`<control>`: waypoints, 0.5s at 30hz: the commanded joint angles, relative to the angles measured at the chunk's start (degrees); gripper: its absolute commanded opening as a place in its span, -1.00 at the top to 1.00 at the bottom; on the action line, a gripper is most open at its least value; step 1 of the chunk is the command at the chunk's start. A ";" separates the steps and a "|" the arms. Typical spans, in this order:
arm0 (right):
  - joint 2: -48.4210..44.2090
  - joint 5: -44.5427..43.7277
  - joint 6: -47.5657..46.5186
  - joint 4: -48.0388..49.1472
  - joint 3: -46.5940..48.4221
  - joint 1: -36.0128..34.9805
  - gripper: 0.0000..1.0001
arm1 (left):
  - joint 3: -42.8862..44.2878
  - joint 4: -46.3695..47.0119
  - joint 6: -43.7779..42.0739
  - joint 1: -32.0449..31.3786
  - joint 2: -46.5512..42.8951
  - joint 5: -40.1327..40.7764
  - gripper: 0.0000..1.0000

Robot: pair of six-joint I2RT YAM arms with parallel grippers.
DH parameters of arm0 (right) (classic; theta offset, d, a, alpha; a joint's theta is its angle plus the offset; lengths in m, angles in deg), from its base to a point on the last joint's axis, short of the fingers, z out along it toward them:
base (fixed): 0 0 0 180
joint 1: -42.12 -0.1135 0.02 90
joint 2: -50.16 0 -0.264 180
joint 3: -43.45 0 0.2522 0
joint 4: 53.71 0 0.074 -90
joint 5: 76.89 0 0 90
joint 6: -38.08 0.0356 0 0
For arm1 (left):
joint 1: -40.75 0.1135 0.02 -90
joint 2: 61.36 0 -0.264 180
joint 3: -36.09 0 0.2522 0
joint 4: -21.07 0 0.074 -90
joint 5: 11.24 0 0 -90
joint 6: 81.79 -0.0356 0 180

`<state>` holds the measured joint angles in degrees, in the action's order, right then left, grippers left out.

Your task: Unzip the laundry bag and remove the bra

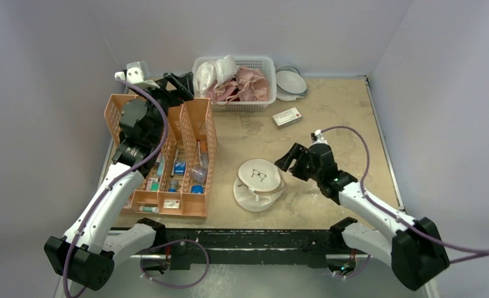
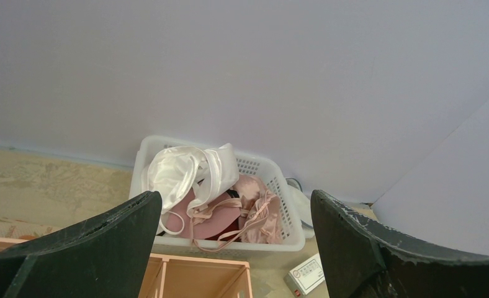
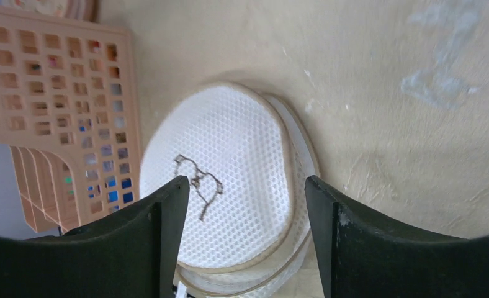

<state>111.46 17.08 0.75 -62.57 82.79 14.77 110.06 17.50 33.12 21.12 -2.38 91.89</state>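
The laundry bag, a white round mesh case with a black glasses-like mark, lies on the table near the front middle. Its upper half sits askew on the lower half. My right gripper is open just right of it, apart from it. In the right wrist view the laundry bag lies below and between the open fingers of the gripper. No bra shows at the bag. My left gripper is open and empty above the orange organiser, facing the white basket. Pale pink fabric lies in that basket; whether it is the bra I cannot tell.
The white basket at the back also holds white satin and darker rose cups. An orange organiser with small items stands at the left. A small white box and a second round bag with a grey rim lie near the basket.
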 commanded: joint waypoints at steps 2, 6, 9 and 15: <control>-8.25 -11.08 -9.87 -7.05 8.18 -0.05 -0.52 | 1.32 1.85 -0.26 0.10 -0.03 -0.29 -0.79; -9.50 -17.20 -20.35 -6.53 16.24 0.05 -0.62 | 1.30 1.67 -0.59 0.05 -0.08 0.02 -0.79; -9.16 -18.01 -27.94 -4.26 22.13 0.02 -0.66 | 0.88 1.89 -1.51 0.07 0.19 1.03 -0.79; -11.38 -19.61 -40.89 -2.48 31.11 0.06 -0.73 | 0.28 1.15 -5.55 -0.04 1.51 5.66 -0.81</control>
<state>102.50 0.64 -27.67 -67.75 108.01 14.77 110.06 17.35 31.22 21.12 -1.49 94.07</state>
